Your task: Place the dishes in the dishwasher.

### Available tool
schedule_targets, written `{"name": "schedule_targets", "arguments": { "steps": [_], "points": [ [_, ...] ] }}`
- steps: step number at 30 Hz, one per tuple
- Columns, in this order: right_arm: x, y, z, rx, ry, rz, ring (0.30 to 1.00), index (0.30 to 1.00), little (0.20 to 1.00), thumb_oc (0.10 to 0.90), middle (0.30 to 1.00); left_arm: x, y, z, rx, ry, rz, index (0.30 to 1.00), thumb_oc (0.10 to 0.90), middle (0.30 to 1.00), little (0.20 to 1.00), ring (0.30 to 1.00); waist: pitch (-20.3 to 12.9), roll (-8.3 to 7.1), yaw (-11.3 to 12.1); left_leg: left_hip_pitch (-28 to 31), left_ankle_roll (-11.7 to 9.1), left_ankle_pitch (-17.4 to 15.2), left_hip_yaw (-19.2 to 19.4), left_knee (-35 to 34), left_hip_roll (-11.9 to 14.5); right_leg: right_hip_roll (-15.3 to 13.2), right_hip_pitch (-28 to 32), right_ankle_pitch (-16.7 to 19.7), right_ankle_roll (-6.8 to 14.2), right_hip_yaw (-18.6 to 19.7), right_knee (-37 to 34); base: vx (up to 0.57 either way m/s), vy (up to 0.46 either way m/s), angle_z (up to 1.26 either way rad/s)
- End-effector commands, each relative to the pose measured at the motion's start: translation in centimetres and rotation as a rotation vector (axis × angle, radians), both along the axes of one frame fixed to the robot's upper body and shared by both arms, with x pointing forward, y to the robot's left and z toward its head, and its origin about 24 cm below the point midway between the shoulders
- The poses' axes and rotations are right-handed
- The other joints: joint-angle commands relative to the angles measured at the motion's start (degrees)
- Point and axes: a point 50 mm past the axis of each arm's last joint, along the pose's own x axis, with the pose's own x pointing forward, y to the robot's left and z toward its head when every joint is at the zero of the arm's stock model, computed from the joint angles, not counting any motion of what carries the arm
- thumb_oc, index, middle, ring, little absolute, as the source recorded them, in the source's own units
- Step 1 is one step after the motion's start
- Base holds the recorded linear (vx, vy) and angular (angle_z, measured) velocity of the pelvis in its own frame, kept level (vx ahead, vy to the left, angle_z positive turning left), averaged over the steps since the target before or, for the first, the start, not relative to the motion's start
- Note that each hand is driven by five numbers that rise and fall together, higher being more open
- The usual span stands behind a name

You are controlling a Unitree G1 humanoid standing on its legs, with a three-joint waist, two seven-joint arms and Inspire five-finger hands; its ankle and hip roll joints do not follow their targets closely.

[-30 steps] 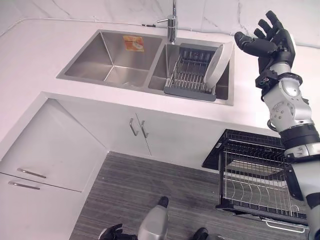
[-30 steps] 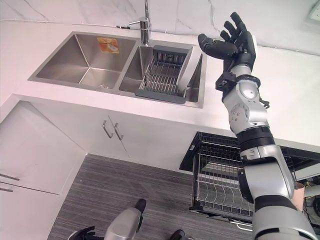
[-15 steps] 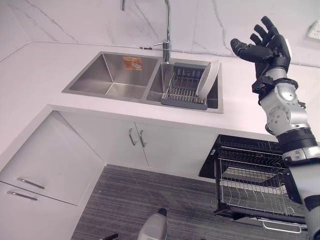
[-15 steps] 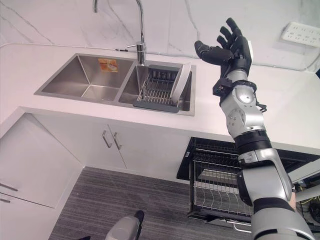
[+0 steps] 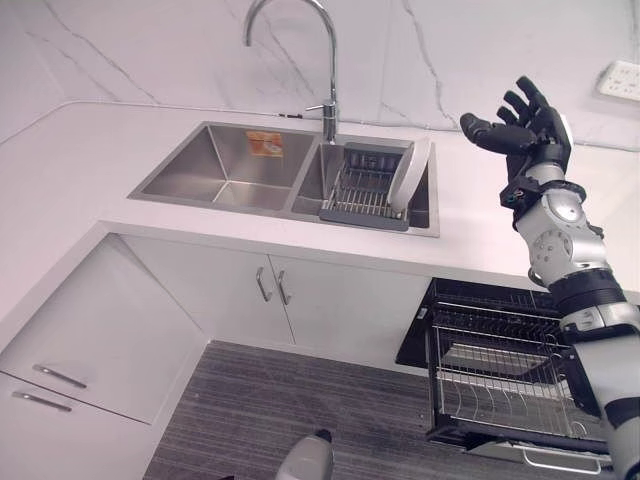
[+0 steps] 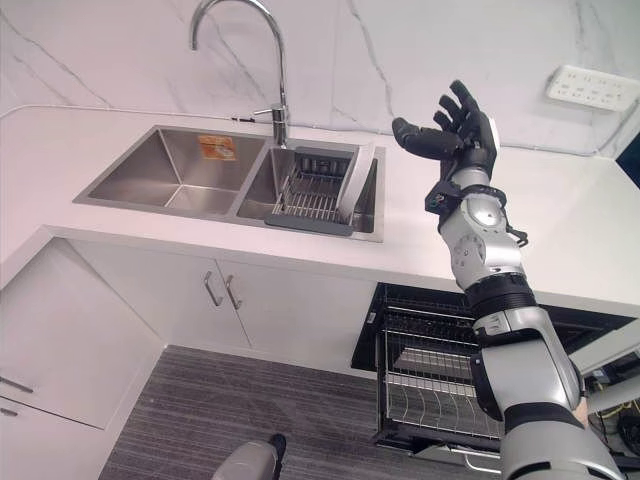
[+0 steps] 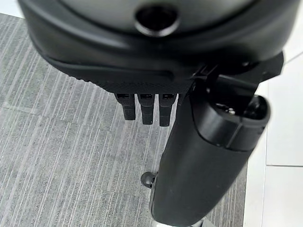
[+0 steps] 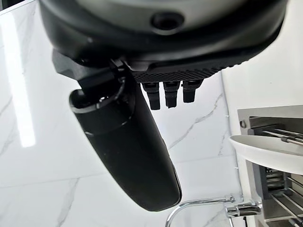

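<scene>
the right hand [image 5: 528, 118] hovers over the bench [image 5: 480, 215] with its fingers [image 6: 462, 103] spread and empty, the plate [image 5: 412, 166] propped on edge in the sink rack [image 5: 365, 192] just beyond them, likely a reach toward it for the dishwasher [image 5: 505, 375] below.

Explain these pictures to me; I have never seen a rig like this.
A humanoid robot is meant to load a dishwasher. Two pictures come from cameras on its head, two from its wrists. From the head: a white counter, a double sink with a faucet, and a white plate standing in a drying rack. Below, the dishwasher rack is pulled out. The right hand is raised, open, holding nothing. The left hand hangs open above the floor.
</scene>
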Motion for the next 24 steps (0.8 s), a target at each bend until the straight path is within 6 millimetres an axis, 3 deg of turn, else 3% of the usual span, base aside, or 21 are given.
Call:
{"name": "schedule_targets", "arguments": {
  "steps": [1, 12, 24],
  "points": [
    [-0.4, 0.4, 5.9, -0.003, -0.226, 0.038, 0.9, 0.9, 0.9, 0.8, 0.9, -1.1, 2.4, 0.6, 0.085, 0.039, 0.0, 0.9, 0.8, 0.9, 0.9, 0.9, -2.48, -1.09, 0.6, -2.06, -1.94, -2.98, 0.66, 2.43, 0.81, 0.2, 3.36, 1.39, 3.1, 1.68, -5.3, 0.04, 0.02, 0.01],
    [-0.1, 0.2, 4.5, 0.023, -0.181, 0.038, 0.9, 0.9, 0.9, 0.8, 0.9, -1.7, 2.6, 0.6, 0.085, 0.049, -0.01, 0.9, 0.8, 0.9, 0.9, 0.9, -1.68, -0.51, 1.76, -2.06, -1.7, -3.25, -0.28, 2.43, -0.27, -0.64, 3.92, 1.19, 3.31, 0.92, -5.3, 0.05, 0.032, 0.05],
    [-0.3, -0.3, 5.0, 0.011, -0.193, 0.026, 0.9, 0.9, 0.9, 0.8, 0.9, -2.1, 2.4, 0.6, 0.075, 0.063, -0.029, 0.9, 0.8, 0.9, 0.9, 0.9, -0.16, 0.05, 2.35, -2.63, -1.28, -3.09, -1.34, 2.43, -1.3, -1.14, 3.58, 1.64, 3.44, 0.67, -5.3, 0.03, 0.029, 0.04]
  ]
}}
